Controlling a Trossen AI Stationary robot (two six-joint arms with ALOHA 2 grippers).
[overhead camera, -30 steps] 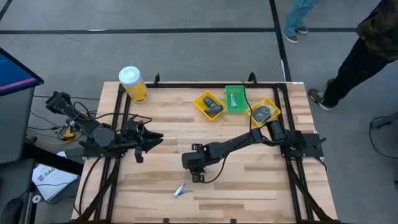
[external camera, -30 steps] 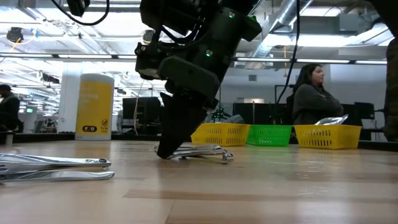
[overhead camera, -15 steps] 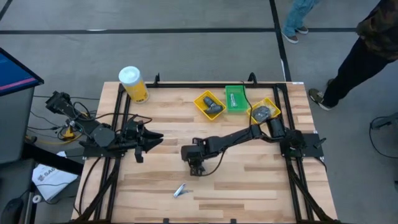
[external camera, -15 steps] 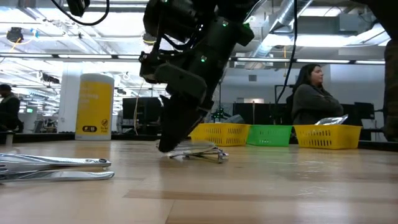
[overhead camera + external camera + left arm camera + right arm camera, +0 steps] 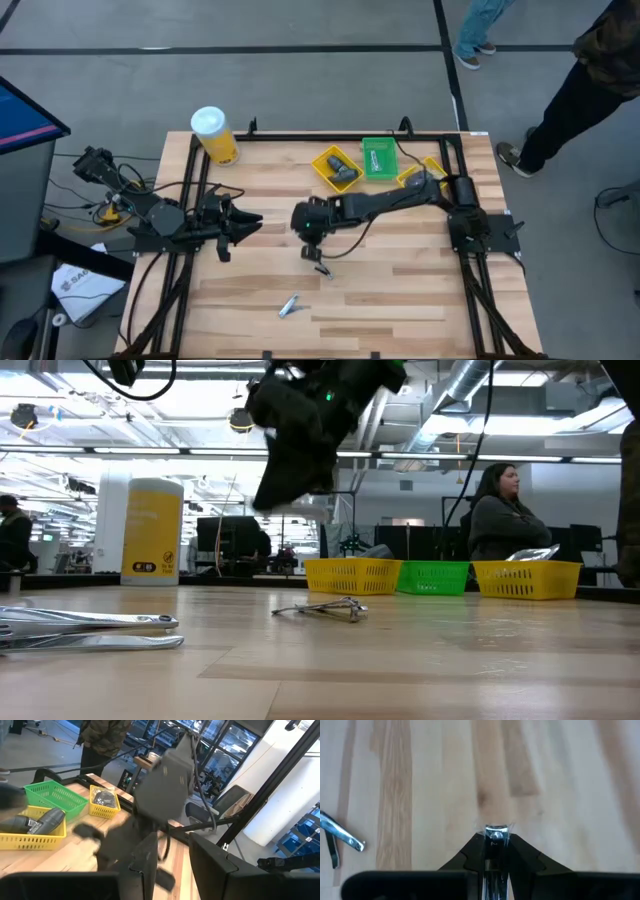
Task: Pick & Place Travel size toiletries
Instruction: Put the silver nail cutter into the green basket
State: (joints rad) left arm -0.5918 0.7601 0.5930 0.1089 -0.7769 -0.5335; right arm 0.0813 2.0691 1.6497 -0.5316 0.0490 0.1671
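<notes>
My right gripper (image 5: 496, 839) hangs above the middle of the table (image 5: 313, 245), shut on a shiny silver clipper (image 5: 496, 833). A second silver clipper (image 5: 322, 608) lies flat on the wood just below it (image 5: 322, 269). A third (image 5: 289, 306) lies nearer the near edge and shows large in the low view (image 5: 90, 631). Dark grey oblong pieces fill a yellow tray (image 5: 336, 168) at the far edge. My left gripper (image 5: 244, 223) waits open over the table's left side. My right gripper pinches the clipper between its two fingers (image 5: 520, 851), which come from above and point down. One rounded end of the clipper (image 5: 496, 831) sticks out past the fingertips. The clipper is lifted clear of the table (image 5: 305, 500).
A green tray (image 5: 379, 158) and another yellow tray (image 5: 428, 178) stand beside the first at the far edge. A yellow canister with a white lid (image 5: 213, 134) stands at the far left corner. People show in the room beyond the table (image 5: 500, 510).
My right gripper has risen from the table top and drawn back toward the far edge, carrying one clipper up with it. The other clipper at that spot has stayed on the wood.
</notes>
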